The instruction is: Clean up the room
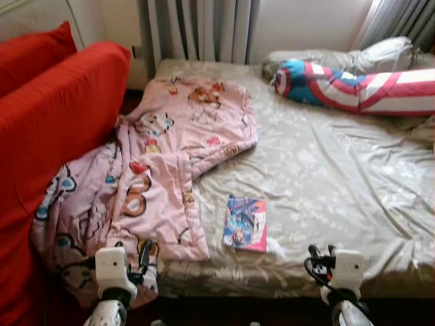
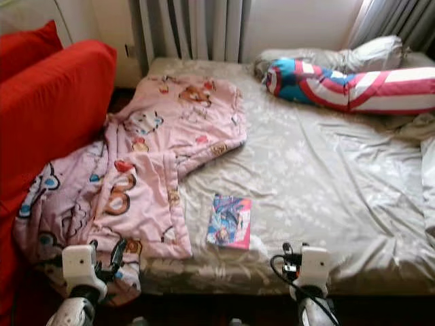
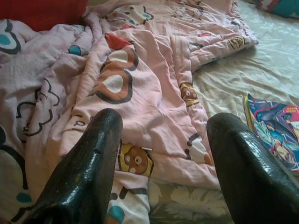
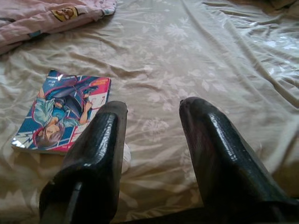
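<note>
A pink cartoon-print blanket (image 1: 170,156) lies crumpled on the left half of the bed and spills over its front left corner. A colourful comic book (image 1: 245,223) lies flat on the beige floral sheet (image 1: 326,183) near the front edge, with a small white item (image 4: 125,158) beside it. My left gripper (image 3: 166,119) is open and low in front of the blanket's hanging part. My right gripper (image 4: 155,105) is open at the bed's front edge, just right of the comic book (image 4: 65,112). Nothing is between either pair of fingers.
A red sofa with cushions (image 1: 54,115) presses against the bed's left side. A long red, white and blue bolster (image 1: 353,85) and grey pillows (image 1: 380,54) lie at the back right. Curtains (image 1: 200,30) hang behind the bed. Dark floor runs below the front edge.
</note>
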### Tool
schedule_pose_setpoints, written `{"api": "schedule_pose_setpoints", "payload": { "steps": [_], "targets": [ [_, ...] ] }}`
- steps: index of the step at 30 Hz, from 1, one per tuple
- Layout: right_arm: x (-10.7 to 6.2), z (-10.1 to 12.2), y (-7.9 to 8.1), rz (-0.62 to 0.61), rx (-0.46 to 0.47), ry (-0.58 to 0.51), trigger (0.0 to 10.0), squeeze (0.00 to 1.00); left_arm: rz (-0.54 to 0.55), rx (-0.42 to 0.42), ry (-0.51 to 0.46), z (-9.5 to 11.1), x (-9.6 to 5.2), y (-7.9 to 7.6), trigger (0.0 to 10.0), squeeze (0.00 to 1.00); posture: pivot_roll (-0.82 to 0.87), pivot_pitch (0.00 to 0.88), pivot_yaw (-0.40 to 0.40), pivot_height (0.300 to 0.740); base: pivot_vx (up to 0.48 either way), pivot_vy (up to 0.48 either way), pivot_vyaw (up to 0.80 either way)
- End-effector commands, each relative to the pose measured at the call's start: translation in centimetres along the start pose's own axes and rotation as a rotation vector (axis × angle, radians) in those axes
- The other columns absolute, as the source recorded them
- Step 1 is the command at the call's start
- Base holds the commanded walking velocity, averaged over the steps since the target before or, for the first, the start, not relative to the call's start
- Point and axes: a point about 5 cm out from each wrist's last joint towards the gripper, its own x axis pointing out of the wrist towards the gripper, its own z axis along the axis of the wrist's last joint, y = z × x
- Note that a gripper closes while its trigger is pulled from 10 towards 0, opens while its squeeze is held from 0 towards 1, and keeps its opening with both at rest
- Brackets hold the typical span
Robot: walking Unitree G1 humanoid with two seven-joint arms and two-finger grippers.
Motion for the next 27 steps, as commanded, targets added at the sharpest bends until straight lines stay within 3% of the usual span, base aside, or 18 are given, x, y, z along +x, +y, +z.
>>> {"api": "schedule_pose_setpoints", "payload": {
  "steps": [1,27],
  "targets": [
    [-0.17,-0.13,-0.52,-0.017,-0.001,0.007,10.0,0.0,-0.009,-0.013,0.022,-0.35,-0.11,-0.27,10.0,0.0,-0.13,0.07,-0.076,0.665,0.0,0.0,0.0],
    [-0.12,-0.37,-0.02,0.001,0.011,0.017,10.0,0.0,-0.018,-0.017,0.029,-0.34,-0.02,-0.26,10.0,0.0,-0.12,0.071,-0.074,0.665,0.0,0.0,0.0]
  ]
}}
